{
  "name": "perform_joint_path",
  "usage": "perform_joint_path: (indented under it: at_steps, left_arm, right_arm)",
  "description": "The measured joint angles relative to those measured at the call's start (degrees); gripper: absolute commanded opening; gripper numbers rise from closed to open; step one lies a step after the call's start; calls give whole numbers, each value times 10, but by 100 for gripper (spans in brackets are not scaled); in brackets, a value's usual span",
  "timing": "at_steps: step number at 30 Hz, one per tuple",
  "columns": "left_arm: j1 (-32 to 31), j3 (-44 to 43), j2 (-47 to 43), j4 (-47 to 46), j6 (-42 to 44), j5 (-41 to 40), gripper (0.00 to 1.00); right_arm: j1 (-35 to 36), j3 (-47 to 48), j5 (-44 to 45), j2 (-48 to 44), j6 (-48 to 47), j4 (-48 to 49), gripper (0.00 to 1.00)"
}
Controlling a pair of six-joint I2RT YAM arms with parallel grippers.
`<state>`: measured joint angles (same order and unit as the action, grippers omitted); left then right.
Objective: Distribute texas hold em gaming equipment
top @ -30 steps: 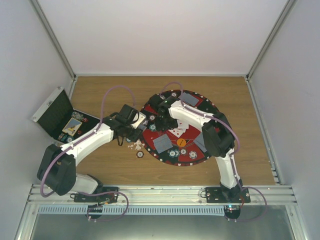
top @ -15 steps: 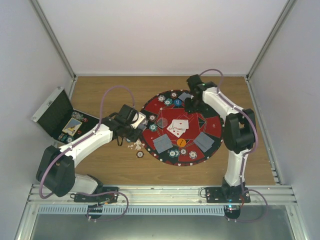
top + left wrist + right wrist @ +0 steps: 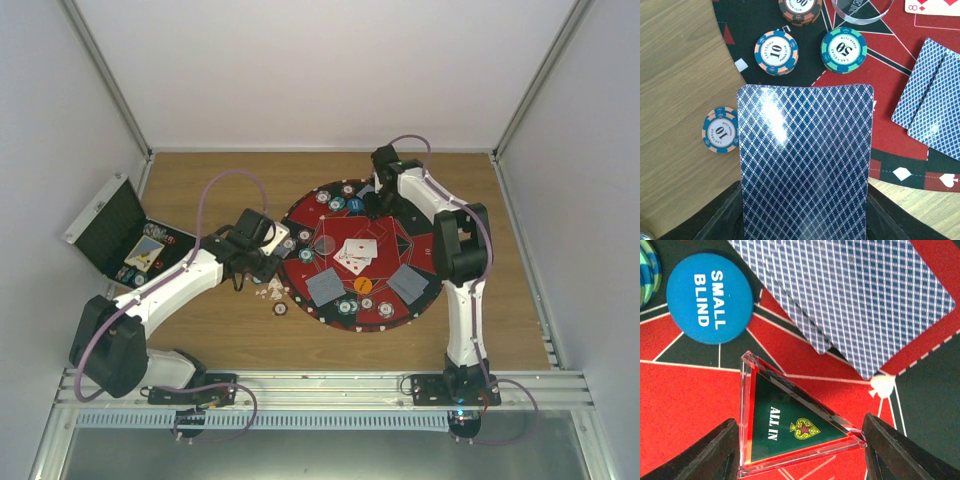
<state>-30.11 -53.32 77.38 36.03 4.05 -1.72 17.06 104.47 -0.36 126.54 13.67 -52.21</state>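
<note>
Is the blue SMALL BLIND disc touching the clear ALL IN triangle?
Apart. The right wrist view shows a strip of mat between the SMALL BLIND disc and the top corner of the ALL IN triangle.

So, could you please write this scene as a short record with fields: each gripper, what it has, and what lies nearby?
left gripper: part open, a card between its fingers, back showing, at the mat's left edge
right gripper: fingers astride the ALL IN marker; grip unclear
beside marker: SMALL BLIND disc, face-down cards
chips by left gripper: one 10 chip on bare wood; another 10 chip and a 50 chip on the mat
case: open, left of table
</note>
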Motion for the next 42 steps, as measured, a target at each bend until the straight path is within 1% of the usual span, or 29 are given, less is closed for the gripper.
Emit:
perform_joint_path:
  at_steps: [8,12,19,24,26,30,34,37,40,42]
  left_arm:
    - [0,2,-3,0,0,-9,54]
    - [0,2,-3,0,0,-9,54]
    - [0,3,-6,0,2,-7,54]
    - [-2,3,-6,-1,7,4,54]
    - [-11,2,-6,-2,11,3,54]
    - [-63,-2,2,-3,20,11,54]
    - [-110,-20,24,-7,23,23,54]
    - [-134,-33,41,-9,26,32,54]
    - [-151,-41,52,-12,31,39,54]
    - [-162,-45,55,-11,37,40,54]
  right_arm:
    - [-1,45,1,52,-19,-2,54]
    - [-2,56,0,64,-26,-4,58]
    - [-2,63,0,68,-31,-9,76]
    - [-2,75,-1,66,-37,-12,84]
    - [-2,72,-8,57,-39,-11,88]
    - [-3,47,-42,-4,-43,-3,90]
    - [-3,2,-99,-97,-52,20,90]
    - [-3,-71,-165,-164,-53,36,90]
    - [1,-151,-229,-196,-54,43,90]
    - [9,-199,-265,-201,-54,42,90]
